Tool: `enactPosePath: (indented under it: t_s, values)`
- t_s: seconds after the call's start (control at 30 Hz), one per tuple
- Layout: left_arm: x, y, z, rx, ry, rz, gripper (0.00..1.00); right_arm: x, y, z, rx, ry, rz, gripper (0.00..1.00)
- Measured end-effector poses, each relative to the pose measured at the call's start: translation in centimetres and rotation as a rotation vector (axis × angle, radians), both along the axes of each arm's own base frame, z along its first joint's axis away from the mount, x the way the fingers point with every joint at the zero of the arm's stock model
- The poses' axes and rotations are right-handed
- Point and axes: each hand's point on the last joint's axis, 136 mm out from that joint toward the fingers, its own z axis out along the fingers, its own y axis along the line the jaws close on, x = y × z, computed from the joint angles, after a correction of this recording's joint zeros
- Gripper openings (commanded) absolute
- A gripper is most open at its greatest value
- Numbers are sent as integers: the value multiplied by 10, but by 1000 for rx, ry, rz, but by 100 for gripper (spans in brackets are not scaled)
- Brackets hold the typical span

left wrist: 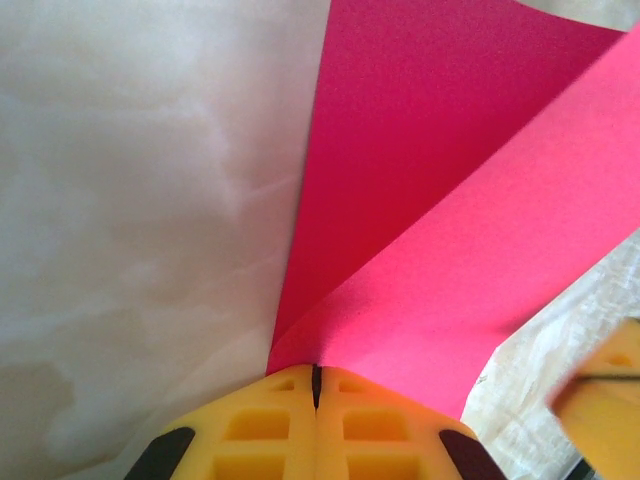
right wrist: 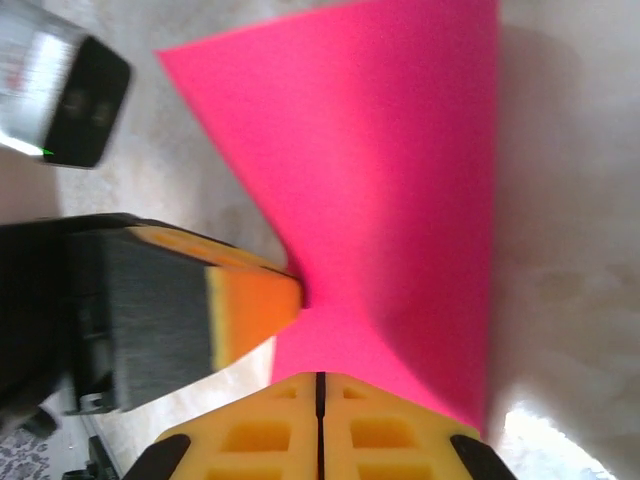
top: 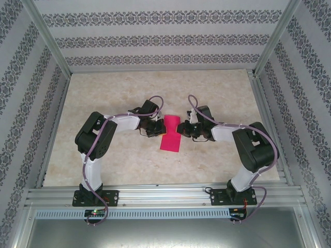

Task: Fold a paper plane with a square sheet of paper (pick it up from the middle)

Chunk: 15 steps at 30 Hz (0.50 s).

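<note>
Pinching the square sheet of paper [left wrist: 430, 180] at its fold, the left gripper [left wrist: 316, 388] is clamping shut, both layers fanning out ahead of its tips. The right gripper [right wrist: 320, 390] is starting to open, the sheet's edge at its tips, grip unclear; it should be lining up the edges before creasing.

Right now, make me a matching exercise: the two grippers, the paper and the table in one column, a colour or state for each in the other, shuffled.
1 left gripper
2 right gripper
3 sheet of paper
4 table

A marbled beige
B magenta, folded over
C shut, pinching the paper's left side
D starting to open, at the paper's right side

Pairs: 1-C, 2-D, 3-B, 4-A
</note>
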Motion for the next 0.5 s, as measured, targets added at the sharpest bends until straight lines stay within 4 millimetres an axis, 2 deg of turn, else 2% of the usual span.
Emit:
enactPosePath:
  t_s: [0.23, 0.5]
  values:
    - [0, 0, 0, 1, -4, -6, 0, -2, -4, -27, -35, 50, 5, 9]
    - [0, 0, 0, 2, -5, -8, 0, -1, -2, -27, -21, 52, 11, 11]
